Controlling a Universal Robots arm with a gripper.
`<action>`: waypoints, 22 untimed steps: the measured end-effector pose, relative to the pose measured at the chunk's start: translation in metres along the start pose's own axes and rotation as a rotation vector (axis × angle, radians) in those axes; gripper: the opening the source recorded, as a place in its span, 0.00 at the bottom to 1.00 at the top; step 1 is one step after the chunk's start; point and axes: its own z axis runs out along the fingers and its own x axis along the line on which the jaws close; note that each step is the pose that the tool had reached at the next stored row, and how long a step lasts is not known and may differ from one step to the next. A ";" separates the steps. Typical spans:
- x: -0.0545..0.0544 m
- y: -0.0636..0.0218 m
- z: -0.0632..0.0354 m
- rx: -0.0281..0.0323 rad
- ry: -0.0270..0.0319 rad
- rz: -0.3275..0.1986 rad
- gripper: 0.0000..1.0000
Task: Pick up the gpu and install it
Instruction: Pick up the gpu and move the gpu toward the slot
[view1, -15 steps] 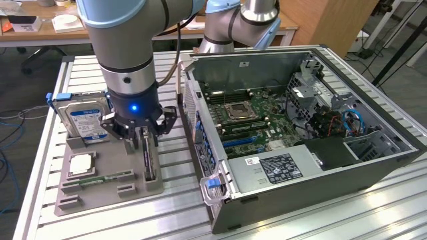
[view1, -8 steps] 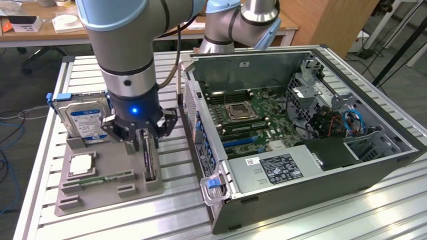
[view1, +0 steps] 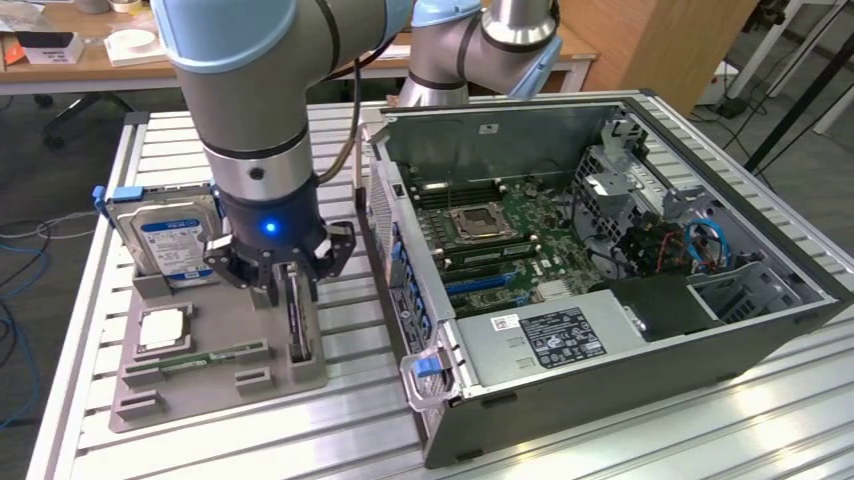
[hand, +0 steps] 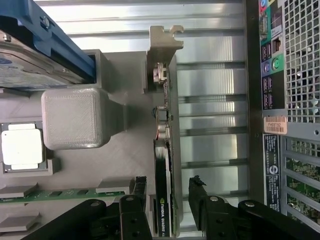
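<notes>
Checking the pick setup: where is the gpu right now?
The gpu stands on edge in the gray holder tray, at the exterior view's left of the computer case, with the open claw straddling it.

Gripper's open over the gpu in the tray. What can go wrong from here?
1. The gpu looks slightly nearer one finger of the open gripper; closing may shove it sideways in the grey holder.
2. The grip sits away from the bracket end, so the card might tilt when lifted.
</notes>
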 end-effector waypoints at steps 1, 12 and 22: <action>0.000 -0.0002 0.0006 0.0000 0.0000 0.000 0.47; 0.000 -0.0004 0.0041 0.0000 0.0000 0.000 0.47; 0.000 -0.0006 0.0078 0.0000 0.0001 0.000 0.47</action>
